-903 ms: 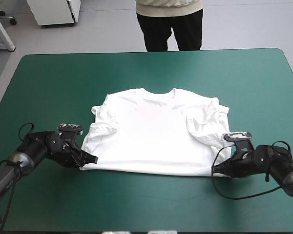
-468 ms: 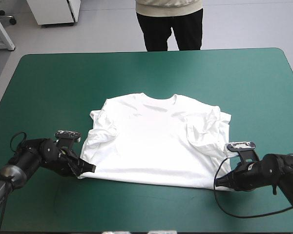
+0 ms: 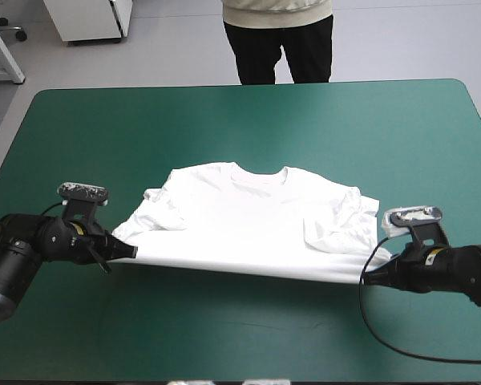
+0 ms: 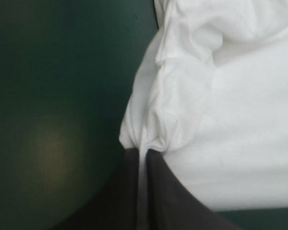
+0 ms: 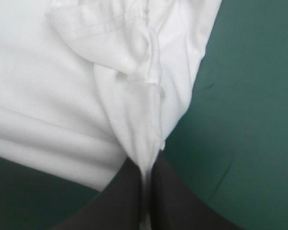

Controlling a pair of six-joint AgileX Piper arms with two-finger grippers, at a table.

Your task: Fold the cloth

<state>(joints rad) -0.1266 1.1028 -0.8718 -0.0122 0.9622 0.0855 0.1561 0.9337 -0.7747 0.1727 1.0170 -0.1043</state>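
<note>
The white T-shirt (image 3: 252,220) lies in the middle of the teal-green table, collar toward the far edge, sleeves folded inward. Its near hem hangs lifted off the cover and stretched between both grippers, throwing a shadow under it. My left gripper (image 3: 131,251) is shut on the hem's left corner. At the hem's right corner my right gripper (image 3: 369,278) is likewise shut on the cloth. In the left wrist view the black fingers (image 4: 156,191) meet with the T-shirt (image 4: 230,120) pinched between them. The right wrist view shows its gripper (image 5: 145,179) pinching a bunched corner of the T-shirt (image 5: 62,96).
The teal-green cover (image 3: 248,120) is bare beyond the collar and along both sides of the shirt.
Both grippers have risen and moved apart and slightly forward, lifting the near hem off the table and pulling it taut. The shirt's body has shifted a little toward the near edge.
</note>
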